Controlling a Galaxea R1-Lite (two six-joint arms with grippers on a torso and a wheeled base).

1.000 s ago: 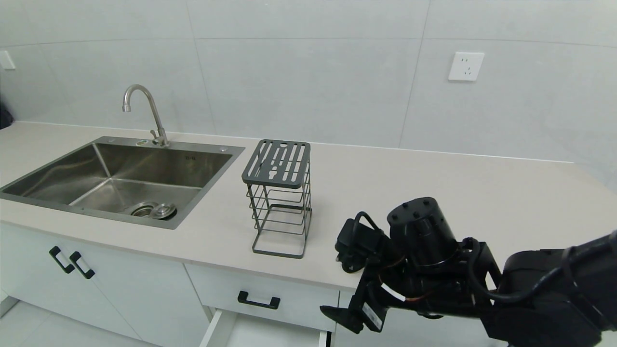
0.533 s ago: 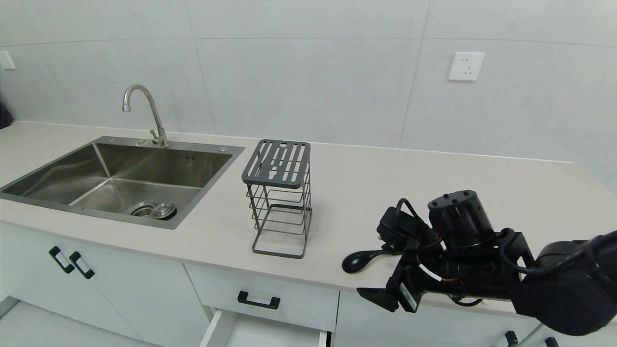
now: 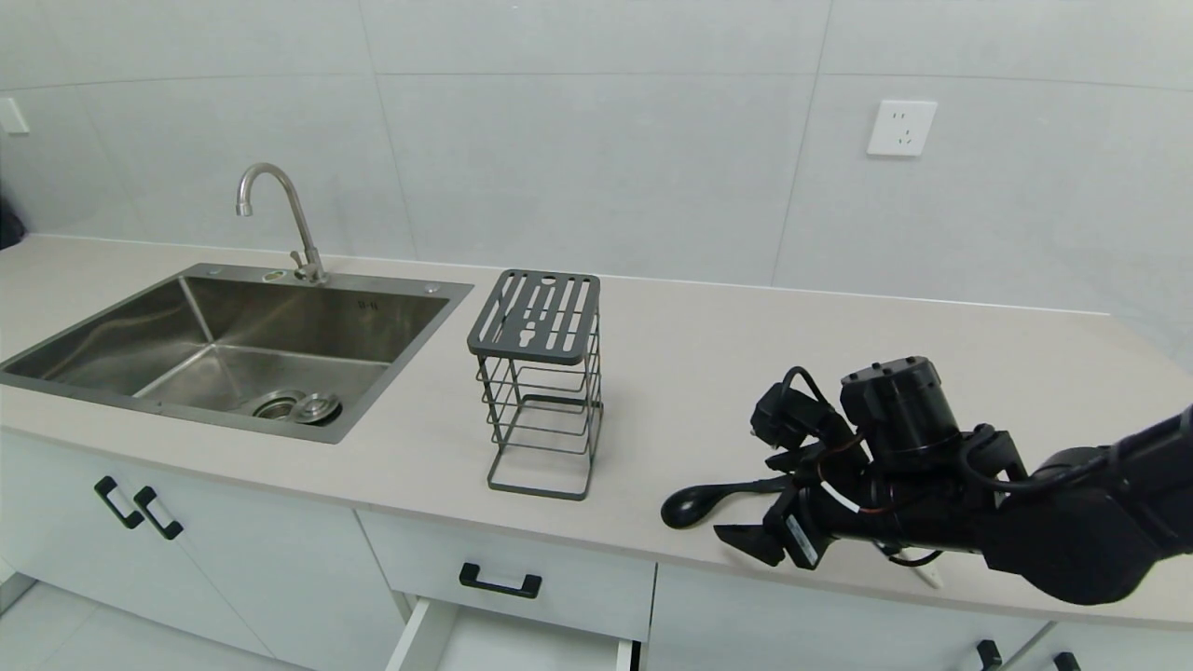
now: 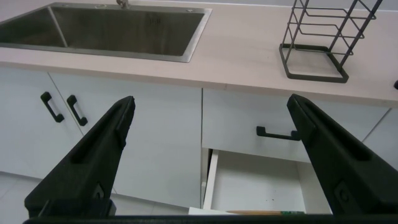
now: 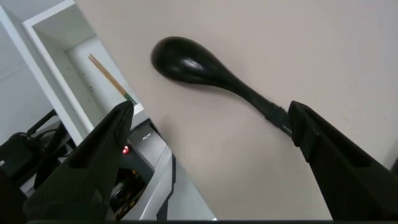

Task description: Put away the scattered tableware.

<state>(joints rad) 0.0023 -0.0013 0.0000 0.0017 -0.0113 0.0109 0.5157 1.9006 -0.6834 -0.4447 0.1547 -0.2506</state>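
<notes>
A black spoon [image 3: 694, 503] lies on the beige countertop [image 3: 708, 373] close to its front edge, bowl to the left and handle running right. My right gripper [image 3: 760, 508] hovers open just above the handle, one finger over it. In the right wrist view the spoon [image 5: 193, 65] lies ahead of the right gripper [image 5: 211, 106], whose fingers are spread wide. My left gripper [image 4: 211, 102] is open and holds nothing, above counter height in front of the cabinets. Below the counter a white drawer [image 3: 503, 643] stands pulled out, with chopsticks [image 5: 109, 78] inside.
A dark wire rack [image 3: 541, 382] stands mid-counter, left of the spoon. A steel sink [image 3: 140, 403] with a faucet [image 3: 280, 214] fills the left end. Bare countertop stretches behind and to the right of the right arm. A tiled wall closes the back.
My right arm has swung to the right and back over the counter, uncovering the spoon. Its gripper now sits at the spoon's handle. Rack, sink and drawer are unmoved.
</notes>
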